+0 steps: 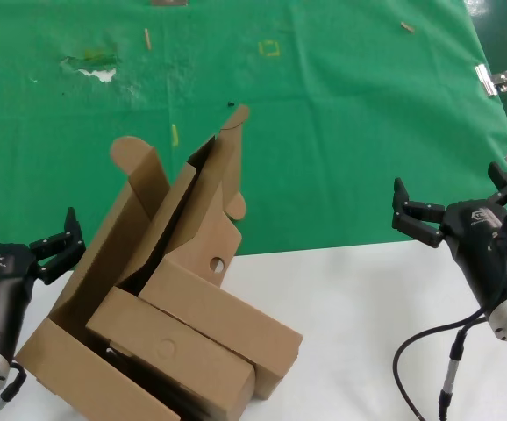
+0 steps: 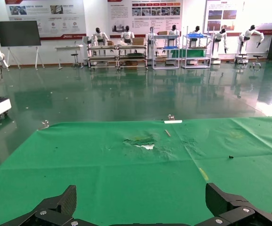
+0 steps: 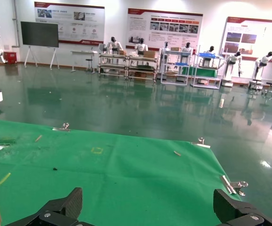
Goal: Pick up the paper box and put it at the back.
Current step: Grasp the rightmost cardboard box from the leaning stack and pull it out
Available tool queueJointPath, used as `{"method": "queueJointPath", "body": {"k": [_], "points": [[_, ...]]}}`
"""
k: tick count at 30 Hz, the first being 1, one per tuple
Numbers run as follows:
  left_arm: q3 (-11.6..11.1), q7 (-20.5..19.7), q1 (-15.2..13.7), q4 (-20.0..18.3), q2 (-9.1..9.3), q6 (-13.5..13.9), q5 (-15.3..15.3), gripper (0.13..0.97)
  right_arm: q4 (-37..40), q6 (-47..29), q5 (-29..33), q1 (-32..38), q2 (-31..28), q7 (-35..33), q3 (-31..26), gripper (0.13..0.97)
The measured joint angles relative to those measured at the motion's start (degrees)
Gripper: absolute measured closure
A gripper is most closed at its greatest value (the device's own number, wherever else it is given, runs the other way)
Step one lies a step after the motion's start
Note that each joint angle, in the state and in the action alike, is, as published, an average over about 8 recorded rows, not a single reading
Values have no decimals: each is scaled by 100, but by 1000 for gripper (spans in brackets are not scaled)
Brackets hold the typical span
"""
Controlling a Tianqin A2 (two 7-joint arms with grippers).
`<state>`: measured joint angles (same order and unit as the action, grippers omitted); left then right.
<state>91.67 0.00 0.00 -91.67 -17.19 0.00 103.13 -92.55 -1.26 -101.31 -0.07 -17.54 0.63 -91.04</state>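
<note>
The paper box (image 1: 236, 317) lies low on the left, tilted, on the white tabletop. Its open lid (image 1: 223, 189) leans up over the green sheet's front edge, and a small round hole (image 1: 217, 263) shows in one panel. The back, the green sheet (image 1: 341, 132), fills the far half of the table. My left gripper (image 1: 56, 241) hangs open at the left edge, beside the cartons and apart from them. My right gripper (image 1: 455, 195) hangs open at the far right, well away from the box. Both wrist views show open, empty jaws over the green sheet (image 2: 126, 174) (image 3: 126, 179).
A larger carton (image 1: 69, 355) with tall rounded flaps (image 1: 131, 156) stands behind and around the paper box. A similar box with an embossed circle (image 1: 166, 348) rests in it. A scuffed whitish patch (image 1: 96, 68) marks the sheet. A metal clip (image 1: 495, 79) holds its right edge. The right arm's cable (image 1: 446, 368) hangs over the tabletop (image 1: 367, 298).
</note>
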Motion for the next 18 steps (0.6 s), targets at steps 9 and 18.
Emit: {"method": "queueJointPath", "body": {"k": [9, 18], "points": [[0, 0, 0, 0, 0, 0, 0, 132, 0, 0, 0, 0, 0, 0, 0, 129], [0, 0, 0, 0, 0, 0, 0, 132, 0, 0, 0, 0, 0, 0, 0, 129]]}}
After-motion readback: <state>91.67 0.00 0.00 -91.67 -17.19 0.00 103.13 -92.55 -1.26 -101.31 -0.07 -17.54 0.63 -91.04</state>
